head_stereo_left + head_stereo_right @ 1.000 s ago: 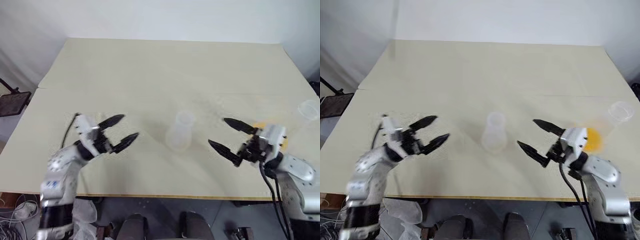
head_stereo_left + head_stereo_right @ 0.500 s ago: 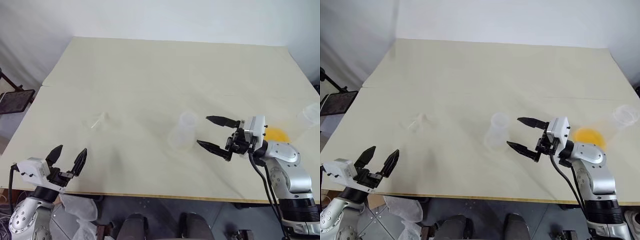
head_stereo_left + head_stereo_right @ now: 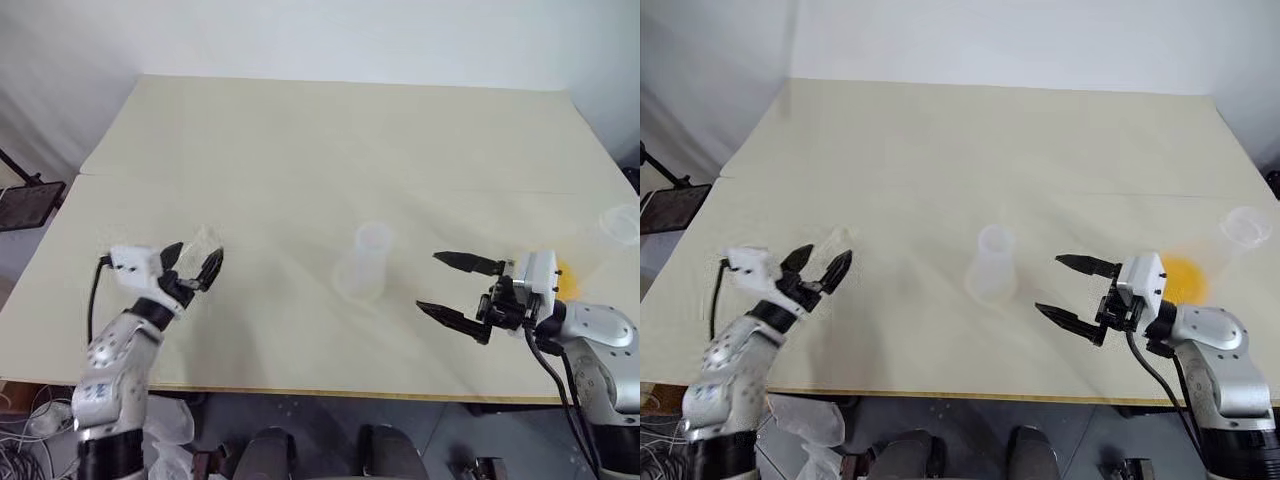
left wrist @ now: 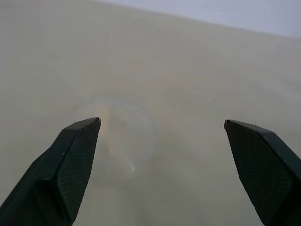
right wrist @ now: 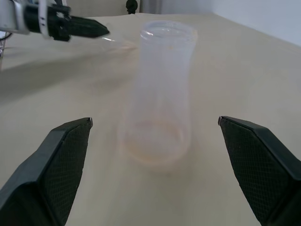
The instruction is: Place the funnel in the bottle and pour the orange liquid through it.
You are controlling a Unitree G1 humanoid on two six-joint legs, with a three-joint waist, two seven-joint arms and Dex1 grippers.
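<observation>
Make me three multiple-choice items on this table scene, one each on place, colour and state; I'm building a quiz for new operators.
1. Where does the bottle stand?
A. mid-table
B. far left corner
C. on the floor

2. What colour is the liquid behind the right arm?
A. blue
B. orange
C. green

3. How is the right gripper?
A. shut on the bottle
B. shut, empty
C. open, empty

A: it stands between the left gripper and the right.
B: an orange patch.
C: its fingers are spread, apart from the bottle.
</observation>
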